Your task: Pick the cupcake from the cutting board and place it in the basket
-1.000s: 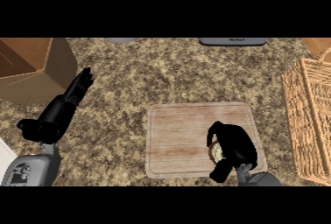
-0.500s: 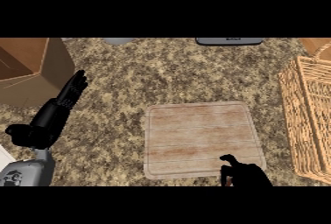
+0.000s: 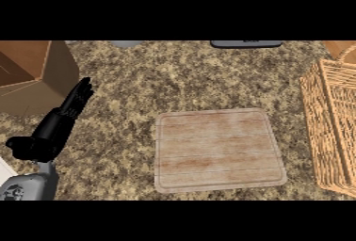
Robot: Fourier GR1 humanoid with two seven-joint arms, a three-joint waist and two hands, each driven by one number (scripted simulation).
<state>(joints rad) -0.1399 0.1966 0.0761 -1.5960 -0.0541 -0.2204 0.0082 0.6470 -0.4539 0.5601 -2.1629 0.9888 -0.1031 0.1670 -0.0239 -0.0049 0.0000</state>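
A speckled brown stone bench (image 3: 188,84) fills the view. On it, slightly near and right of centre, a pale wooden cutting board (image 3: 219,149) lies flat, roughly square with rounded corners, its plank lines running left to right. The board's top is bare wood; the cupcake shows nowhere in the view, so its place, its long axis and the way it points cannot be told.

At the right edge stands a woven wicker basket (image 3: 334,127), cut off by the frame, its near-left corner close to the board's right side but apart from it. Only a strip of its inside shows.

The left robot hand (image 3: 69,113) rests at the left, well apart from the board, fingers straight and together, pointing toward the far side, holding nothing. Its grey forearm (image 3: 28,186) enters from the near left corner. The right robot hand is out of view.

A brown cardboard box (image 3: 31,75) sits at the far left, and a dark grey object (image 3: 246,44) lies at the far edge.
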